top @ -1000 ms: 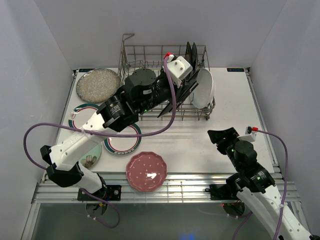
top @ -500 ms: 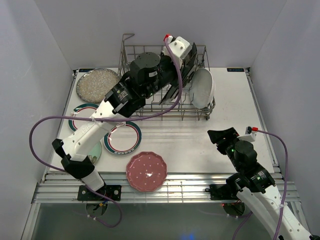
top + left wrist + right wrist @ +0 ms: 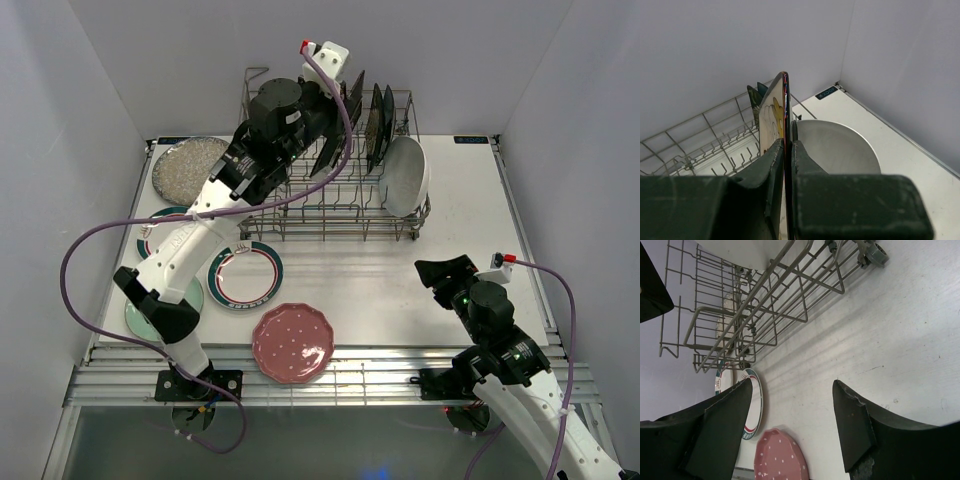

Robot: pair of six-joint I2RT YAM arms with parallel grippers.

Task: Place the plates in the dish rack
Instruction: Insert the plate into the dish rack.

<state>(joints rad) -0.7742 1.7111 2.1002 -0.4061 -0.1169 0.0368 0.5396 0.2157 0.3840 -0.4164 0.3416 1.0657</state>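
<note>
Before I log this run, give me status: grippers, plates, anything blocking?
Left gripper shut on square floral plate, on edge over dish rack. Right gripper open, empty. Pink plate, others on table. Nothing blocking.

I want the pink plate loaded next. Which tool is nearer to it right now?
Right. The right tool hovers open just right of the pink plate; the left tool is far back above the dish rack, clamped on a floral plate.

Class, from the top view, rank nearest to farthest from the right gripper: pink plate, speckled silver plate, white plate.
1. White plate, right end of the rack.
2. Pink plate, near edge, centre-left.
3. Speckled silver plate, far left.
</note>
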